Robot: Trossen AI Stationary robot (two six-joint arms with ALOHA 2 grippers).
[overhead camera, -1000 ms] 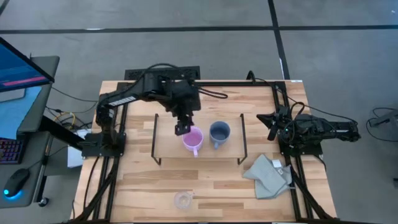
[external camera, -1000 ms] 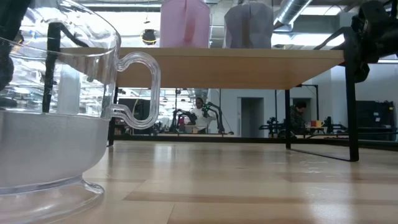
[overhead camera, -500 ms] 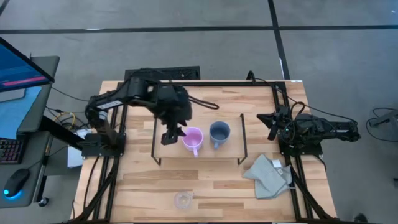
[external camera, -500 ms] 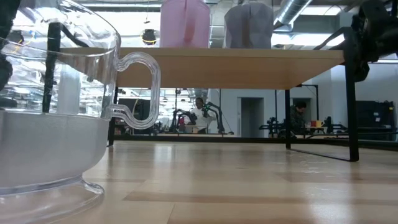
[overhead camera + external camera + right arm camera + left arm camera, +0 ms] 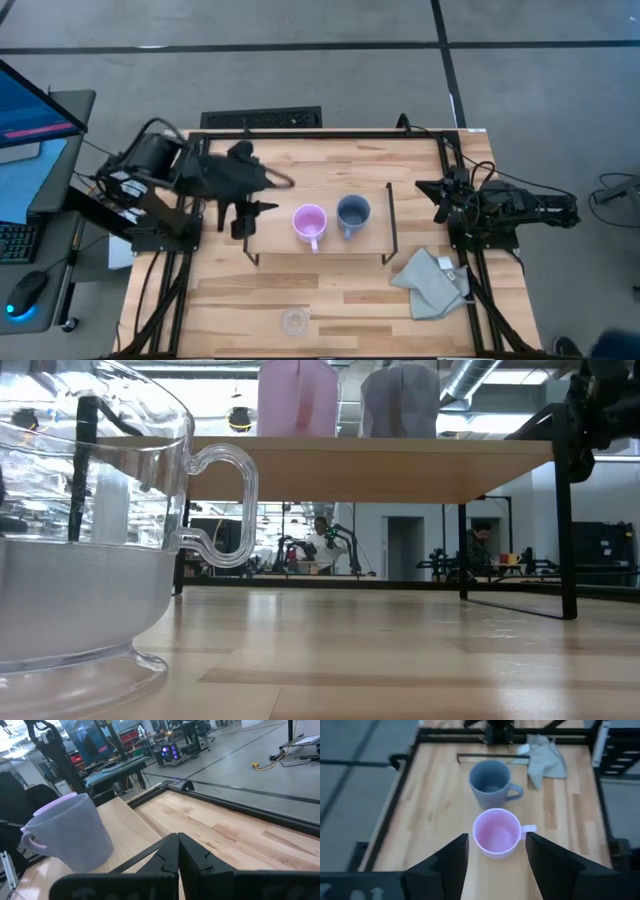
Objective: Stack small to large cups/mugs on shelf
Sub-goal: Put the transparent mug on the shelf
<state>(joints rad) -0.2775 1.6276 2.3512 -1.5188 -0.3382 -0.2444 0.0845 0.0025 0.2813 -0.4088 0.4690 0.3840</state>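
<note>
Item for your next reach: small clear glass cup [image 5: 293,321], alone near the table's front edge, well clear of the light wooden shelf [image 5: 270,240] bearing pink mug [image 5: 309,222] and blue-grey mug [image 5: 353,212]. Left gripper [image 5: 243,217], fingers apart and empty, is nearer; the cup lies forward of it, slightly toward the right arm. Right gripper [image 5: 441,200] fingers together.

Grey floor [image 5: 300,70] surrounds the wooden table [image 5: 330,300].
</note>
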